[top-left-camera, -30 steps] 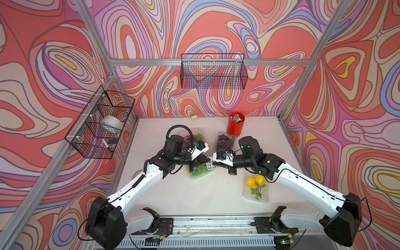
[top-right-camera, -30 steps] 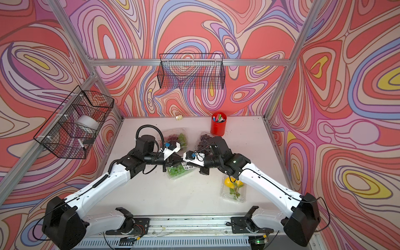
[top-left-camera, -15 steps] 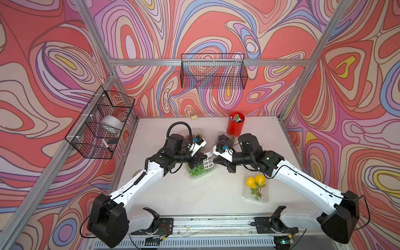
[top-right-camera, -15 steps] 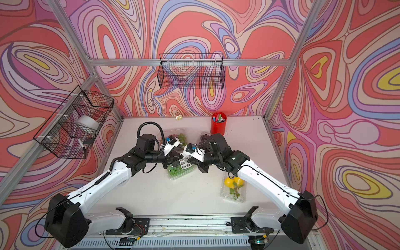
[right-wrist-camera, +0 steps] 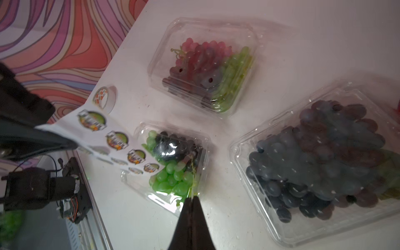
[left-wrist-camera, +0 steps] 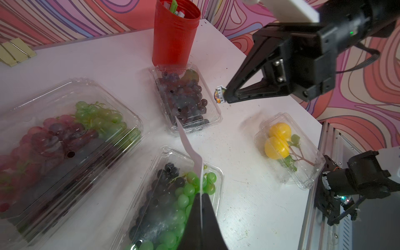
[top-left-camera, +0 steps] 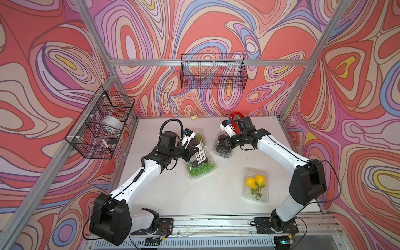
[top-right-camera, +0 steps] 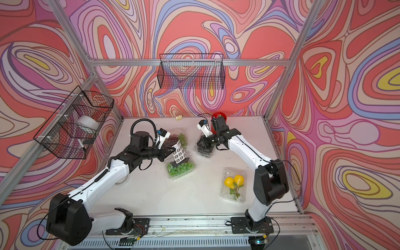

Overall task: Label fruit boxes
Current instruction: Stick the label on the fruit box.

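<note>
Four clear fruit boxes lie on the white table: green grapes (top-left-camera: 200,167), purple grapes (top-left-camera: 221,145), red and green grapes (top-left-camera: 198,137), and two yellow fruits (top-left-camera: 256,184). My left gripper (left-wrist-camera: 201,195) is shut on a white sticker sheet (left-wrist-camera: 190,147), holding it up over the green grape box (left-wrist-camera: 173,194). My right gripper (left-wrist-camera: 226,96) is shut on one round sticker (left-wrist-camera: 219,95), which hangs at its tips above the table beside the purple grape box (left-wrist-camera: 184,97). In the right wrist view the sheet (right-wrist-camera: 112,138) shows several round stickers.
A red pen cup (top-left-camera: 236,121) stands at the back, right behind the right arm. Yellow clips (top-left-camera: 194,117) lie by the back wall. A tape roll (right-wrist-camera: 105,99) sits near the table's left edge. Wire baskets (top-left-camera: 213,71) hang on the back and left walls.
My right gripper has pulled back and to the right, away from the sheet, with one sticker in its tips. The left gripper still holds the sheet over the green grapes.
</note>
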`<state>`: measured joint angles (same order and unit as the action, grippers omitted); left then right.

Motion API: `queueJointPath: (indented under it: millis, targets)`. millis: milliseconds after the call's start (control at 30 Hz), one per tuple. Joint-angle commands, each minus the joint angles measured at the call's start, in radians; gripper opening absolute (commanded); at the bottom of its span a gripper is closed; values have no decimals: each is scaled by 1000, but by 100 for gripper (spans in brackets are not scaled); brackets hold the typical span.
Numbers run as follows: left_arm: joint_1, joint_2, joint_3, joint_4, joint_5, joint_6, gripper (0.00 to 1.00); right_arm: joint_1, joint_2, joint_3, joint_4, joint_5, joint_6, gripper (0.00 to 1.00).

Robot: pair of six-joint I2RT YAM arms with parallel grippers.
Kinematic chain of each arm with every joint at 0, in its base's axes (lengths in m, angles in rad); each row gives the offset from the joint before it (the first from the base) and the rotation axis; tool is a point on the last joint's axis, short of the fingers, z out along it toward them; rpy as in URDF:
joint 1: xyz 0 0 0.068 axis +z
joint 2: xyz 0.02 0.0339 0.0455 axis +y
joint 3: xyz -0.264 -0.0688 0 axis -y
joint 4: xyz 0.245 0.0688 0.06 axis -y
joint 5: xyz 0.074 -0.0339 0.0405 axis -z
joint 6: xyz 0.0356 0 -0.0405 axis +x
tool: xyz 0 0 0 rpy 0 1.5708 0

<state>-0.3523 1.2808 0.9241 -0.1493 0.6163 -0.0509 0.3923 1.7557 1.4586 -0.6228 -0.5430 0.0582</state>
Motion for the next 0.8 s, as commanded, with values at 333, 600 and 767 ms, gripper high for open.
queueJointPath:
  millis: [333,600,767]
  targets:
    - [6,47,74,-15,-48,13,0,-8,280,242,-206,202,265,0]
    - [6,57,79,-12,-43,14,0,-8,345,299,-272,243,274,0]
    - [7,57,79,-13,-44,19,0,-8,374,331,-311,284,274,0]
